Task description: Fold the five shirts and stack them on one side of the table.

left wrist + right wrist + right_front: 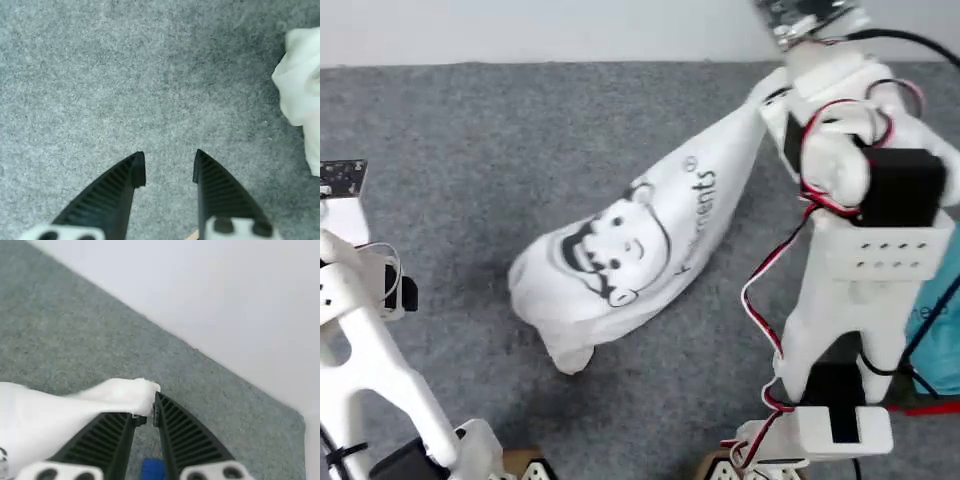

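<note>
A white shirt [640, 250] with a black cartoon print is stretched from the table's middle up toward the back right, its lower end bunched on the grey felt. My right gripper [150, 412] is shut on the shirt's raised end [125, 395], holding it above the table near the back edge; in the high view that arm [850, 180] stands at the right. My left gripper [167, 165] hangs open over bare felt at the table's left side, with an edge of the white shirt [300, 95] off to one side of it, apart from the fingers.
Grey felt [470, 150] covers the table up to a white wall at the back. A blue cloth [940, 320] lies at the right edge behind the right arm. The left arm's base [380, 380] stands at the front left.
</note>
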Tool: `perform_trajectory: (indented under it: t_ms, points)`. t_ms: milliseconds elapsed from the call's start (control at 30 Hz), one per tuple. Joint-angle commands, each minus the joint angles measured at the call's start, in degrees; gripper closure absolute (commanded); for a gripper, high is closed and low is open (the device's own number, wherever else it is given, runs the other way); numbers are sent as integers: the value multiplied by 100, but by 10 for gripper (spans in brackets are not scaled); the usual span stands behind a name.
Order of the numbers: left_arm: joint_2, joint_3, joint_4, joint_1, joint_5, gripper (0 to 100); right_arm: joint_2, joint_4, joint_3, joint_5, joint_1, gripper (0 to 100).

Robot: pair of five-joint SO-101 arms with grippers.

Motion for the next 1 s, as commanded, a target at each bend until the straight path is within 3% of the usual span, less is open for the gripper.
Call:
perform_trajectory:
  t_ms: [0,200,467,667,867,967]
  points:
    - [9,-13,18,44,-9,840,-224,171,211,123,-224,989]
    - [0,-4,26,44,-9,840,-224,330,1741,185,-180,989]
    - [9,-4,26,44,-9,840,-224,-1068,3385,-352,163,989]
    - [9,-4,26,44,-9,840,-277,-321,3587,-343,-1200,989]
    - [9,-4,9,18,0,840,-295,-171,3455,-343,-3055,989]
    - [9,-13,-26,9,343,840,-286,40,3174,-352,-4198,989]
